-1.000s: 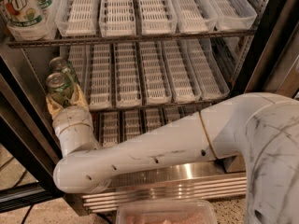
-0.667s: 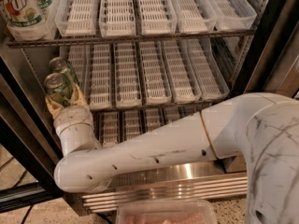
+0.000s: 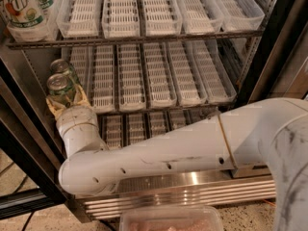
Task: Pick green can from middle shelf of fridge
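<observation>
At the left end of the middle shelf [image 3: 159,81], the gripper [image 3: 65,97] clasps the green can [image 3: 60,85]; a second can [image 3: 64,67] stands just behind.

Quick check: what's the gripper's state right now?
The gripper is at the left end of the middle shelf, with its fingers closed around the front green can.
</observation>
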